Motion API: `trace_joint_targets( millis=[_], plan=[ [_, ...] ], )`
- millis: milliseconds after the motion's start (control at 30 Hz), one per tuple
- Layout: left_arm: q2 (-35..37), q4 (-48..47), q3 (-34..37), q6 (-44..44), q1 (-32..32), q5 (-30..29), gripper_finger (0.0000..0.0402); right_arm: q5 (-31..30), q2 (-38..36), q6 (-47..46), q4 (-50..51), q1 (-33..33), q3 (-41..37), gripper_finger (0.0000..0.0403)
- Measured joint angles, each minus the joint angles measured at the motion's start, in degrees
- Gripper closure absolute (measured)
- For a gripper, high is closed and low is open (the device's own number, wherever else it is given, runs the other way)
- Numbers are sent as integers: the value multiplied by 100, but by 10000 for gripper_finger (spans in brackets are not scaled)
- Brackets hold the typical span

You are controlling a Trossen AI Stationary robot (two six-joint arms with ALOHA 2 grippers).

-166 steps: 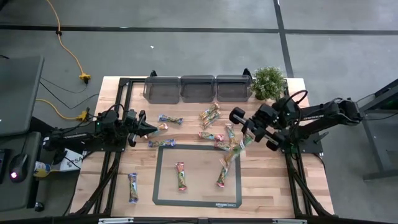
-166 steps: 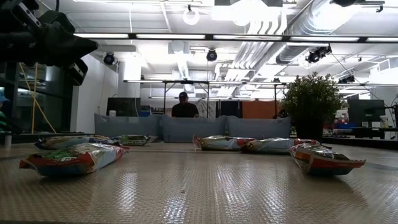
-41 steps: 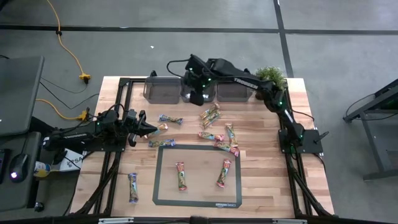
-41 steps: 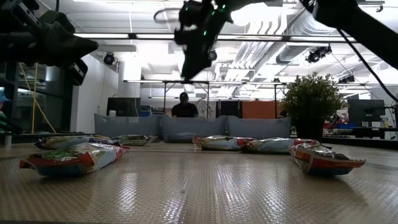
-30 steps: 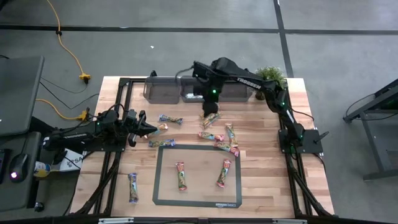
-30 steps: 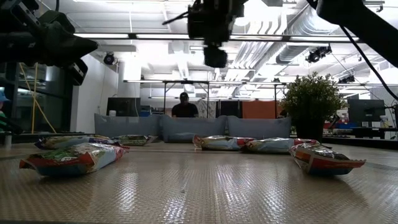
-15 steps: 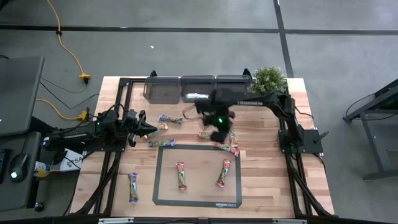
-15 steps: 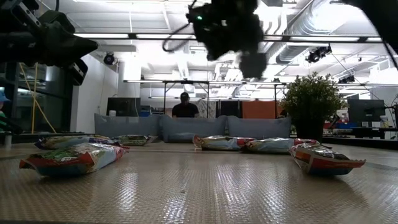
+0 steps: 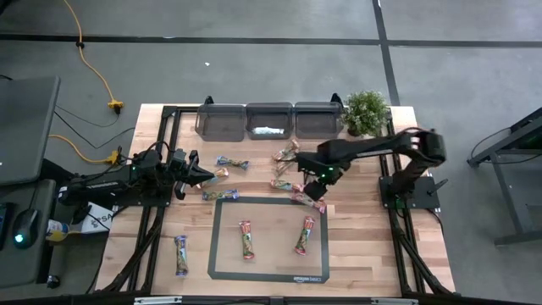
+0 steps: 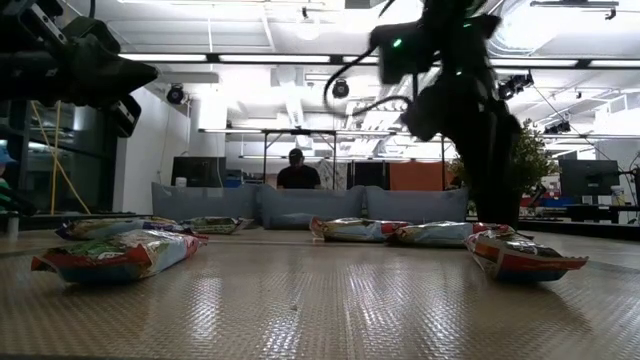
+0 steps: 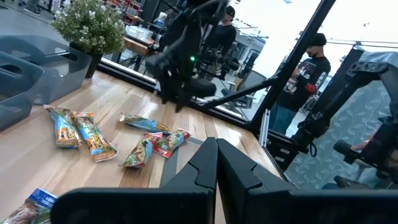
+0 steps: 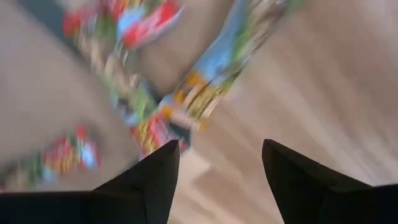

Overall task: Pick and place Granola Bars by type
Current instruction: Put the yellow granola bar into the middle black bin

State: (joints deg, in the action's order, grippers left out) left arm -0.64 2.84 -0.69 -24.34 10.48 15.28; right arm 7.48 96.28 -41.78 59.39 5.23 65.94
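Observation:
Several granola bars in shiny wrappers lie flat on the wooden table. A pair (image 9: 286,152) lies near the bins, a cluster (image 9: 306,196) right of centre, and two bars (image 9: 246,239) (image 9: 306,235) inside the black mat frame (image 9: 213,241). One bar (image 9: 269,130) lies in the middle bin. My right gripper (image 9: 316,182) (image 12: 217,149) hangs open, pointing down just over the cluster (image 12: 180,106), with nothing between its fingers. My left gripper (image 9: 206,175) (image 11: 216,149) waits shut at the table's left, above the wood.
Three grey bins (image 9: 220,119) (image 9: 318,119) stand along the far edge, with a small potted plant (image 9: 366,112) at their right. More bars lie at the left (image 9: 230,163) (image 9: 220,196) and near left (image 9: 181,255). People stand in the room beyond (image 11: 311,62).
My right gripper has swung away from the far bins toward the table's near and right side. It has come down low over the cluster of bars right of centre. One bar has gone into the middle bin; most of the others have kept their places.

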Motion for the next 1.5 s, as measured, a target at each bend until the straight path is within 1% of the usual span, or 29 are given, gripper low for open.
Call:
trace_joint_targets(
  millis=[200, 267, 333, 500, 867, 1100, 1500],
  plan=[
    [0, 1, 0, 0, 0, 1, 401, -455, -716, -1527, -1753, -6, -998, 187],
    [0, 1, 0, 0, 0, 2, 401, -489, -739, -1838, -2356, -4, -1294, 187],
    [0, 1, 0, 0, 0, 1, 401, -526, -727, -2012, -2651, 14, -1542, 187],
    [0, 1, 0, 0, 0, 3, 401, -686, -736, -2125, -2752, 138, -1822, 187],
    [0, 1, 0, 0, 0, 8, 401, -777, -713, -1769, -2826, 374, -1828, 187],
    [0, -1, 0, 0, 0, 23, 401, -506, -292, -1636, -3329, 457, -1825, 187],
    [-2, 0, 0, 0, 0, 19, 401, -546, 173, -1506, -3150, 452, -1524, 187]
  ],
)
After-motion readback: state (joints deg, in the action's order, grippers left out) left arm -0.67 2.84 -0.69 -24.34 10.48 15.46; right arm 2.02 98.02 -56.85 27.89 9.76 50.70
